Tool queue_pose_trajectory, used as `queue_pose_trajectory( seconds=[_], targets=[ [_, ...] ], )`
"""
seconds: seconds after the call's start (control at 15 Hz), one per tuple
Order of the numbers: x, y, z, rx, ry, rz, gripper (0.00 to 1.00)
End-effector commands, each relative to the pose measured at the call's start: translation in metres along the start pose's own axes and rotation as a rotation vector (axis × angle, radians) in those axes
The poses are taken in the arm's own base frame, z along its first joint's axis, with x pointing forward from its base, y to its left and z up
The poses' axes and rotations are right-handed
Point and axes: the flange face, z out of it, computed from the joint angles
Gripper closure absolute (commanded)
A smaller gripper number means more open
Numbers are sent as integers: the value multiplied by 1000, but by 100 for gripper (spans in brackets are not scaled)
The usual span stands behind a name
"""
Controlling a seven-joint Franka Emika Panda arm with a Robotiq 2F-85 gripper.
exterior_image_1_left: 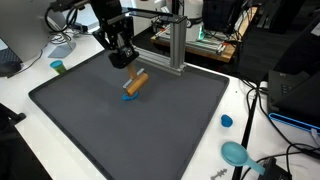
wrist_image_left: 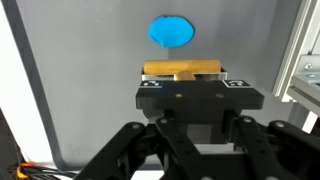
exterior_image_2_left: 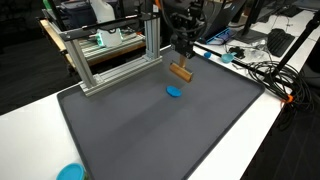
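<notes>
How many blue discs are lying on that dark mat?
1: the blue disc lies on the mat, just below the wooden block in the gripper. No other is hidden behind the gripper.

In the wrist view the claw (wrist_image_left: 190,80) hides the near edge of the wooden block (wrist_image_left: 183,68); in an exterior view the picture's bottom edge cuts off a teal object (exterior_image_2_left: 70,173).
</notes>
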Motion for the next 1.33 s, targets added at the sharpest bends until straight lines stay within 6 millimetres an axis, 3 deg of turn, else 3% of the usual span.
queue_pose_trajectory(
  seconds=[0.0,0.07,0.13,0.2,0.27,0.53,0.73,1.0,1.27],
  targets=[
    [-13,-30,5,-87,53,-118,78],
    [-12,-33,8,-115,44,-114,78],
    [-14,-14,20,-53,31,-88,53],
    [-14,-18,22,-72,30,-96,53],
    [-14,-21,22,-80,28,-99,78],
    [-19,-22,23,-21,8,-34,78],
    [-11,-21,7,-31,-5,3,78],
    [-3,-4,-5,-83,-87,47,78],
    [-13,5,-2,-84,-130,93,78]
  ],
)
